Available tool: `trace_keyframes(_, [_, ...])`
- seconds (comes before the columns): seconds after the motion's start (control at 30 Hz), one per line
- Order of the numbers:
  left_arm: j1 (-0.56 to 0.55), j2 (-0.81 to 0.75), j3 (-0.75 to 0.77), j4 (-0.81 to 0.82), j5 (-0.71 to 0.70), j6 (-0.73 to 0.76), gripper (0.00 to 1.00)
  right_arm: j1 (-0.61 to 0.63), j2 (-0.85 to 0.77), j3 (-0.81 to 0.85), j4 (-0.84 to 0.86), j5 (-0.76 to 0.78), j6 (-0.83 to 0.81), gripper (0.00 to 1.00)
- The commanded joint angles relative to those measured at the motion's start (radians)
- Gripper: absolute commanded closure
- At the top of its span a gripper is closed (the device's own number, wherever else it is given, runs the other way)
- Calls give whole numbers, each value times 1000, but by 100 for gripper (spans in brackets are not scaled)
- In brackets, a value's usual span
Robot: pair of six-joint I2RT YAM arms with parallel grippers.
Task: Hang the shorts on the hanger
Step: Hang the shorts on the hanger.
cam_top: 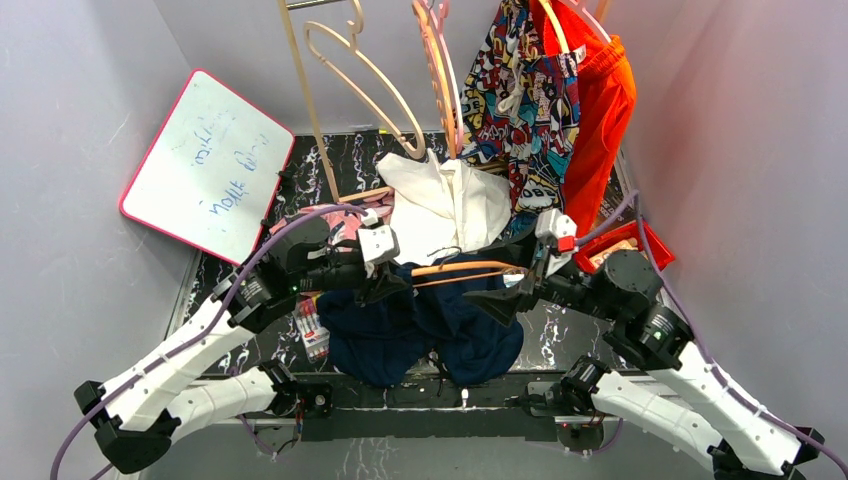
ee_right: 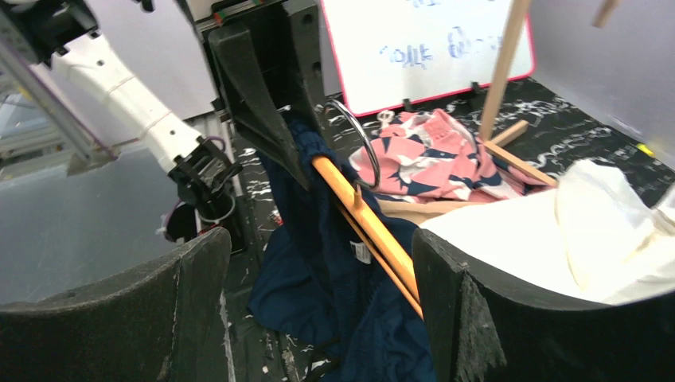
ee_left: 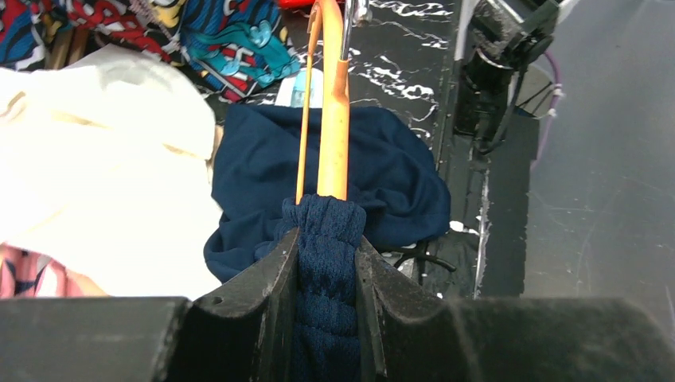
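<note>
The shorts [cam_top: 425, 335] are soft, limp and light. It is navy cloth that sags and bunches with no stiffness of its own, so I judge the thick elastic waistband the sound place to take hold. A pinch on the loose leg fabric would likely drag up only a fold. They lie slumped on the near middle of the table [cam_top: 355, 160], their upper edge lifted to the hanger [cam_top: 465, 269], which runs left to right just above them. The hanger looks thin, rigid and smooth, so cloth may slide along it.

The left gripper [ee_left: 326, 239] is clenched on a gathered roll of waistband at the hanger's left end. The right gripper [ee_right: 318, 247] stands spread wide, grasping nothing. The hanger passes between its fingers, close by one of them — whether it touches, I cannot tell.
</note>
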Motion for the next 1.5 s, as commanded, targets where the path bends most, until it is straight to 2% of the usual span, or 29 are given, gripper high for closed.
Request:
trace_keyframes(0.0, [1,-81,-40,111,-125,-50,100,5,-75,52,-40,194,86,7])
trace_keyframes(0.1, [1,-136,-79,156,-188,-99,100,4,-96,71,-106,287,146,2])
trace_keyframes(0.23, [1,-216,-148,235,-256,-160,100,4,-119,31,-120,329,186,3])
trace_keyframes(0.33, [1,-252,-167,283,-315,-190,100,5,-113,2,-144,331,194,8])
trace_keyframes(0.47, [1,-275,-172,339,-320,-201,100,4,-35,20,-190,296,193,17])
trace_keyframes(0.63, [1,-271,-166,394,-313,-239,100,4,18,-54,-119,233,230,36])
trace_keyframes(0.7, [1,-274,-169,431,-297,-253,100,5,13,-113,-37,152,250,37])
trace_keyframes(0.77, [1,-275,-168,456,-303,-263,100,4,13,-160,28,136,281,40])
trace_keyframes(1.0, [1,-297,-187,513,-377,-269,100,4,46,-220,38,247,337,44])
trace_keyframes(1.17, [1,-286,-208,543,-352,-282,100,4,115,-226,30,270,373,45])
trace_keyframes(1.37, [2,-279,-214,567,-360,-287,100,5,166,-249,77,314,431,54])
trace_keyframes(1.47, [1,-275,-209,564,-357,-285,100,5,185,-259,105,318,450,55])
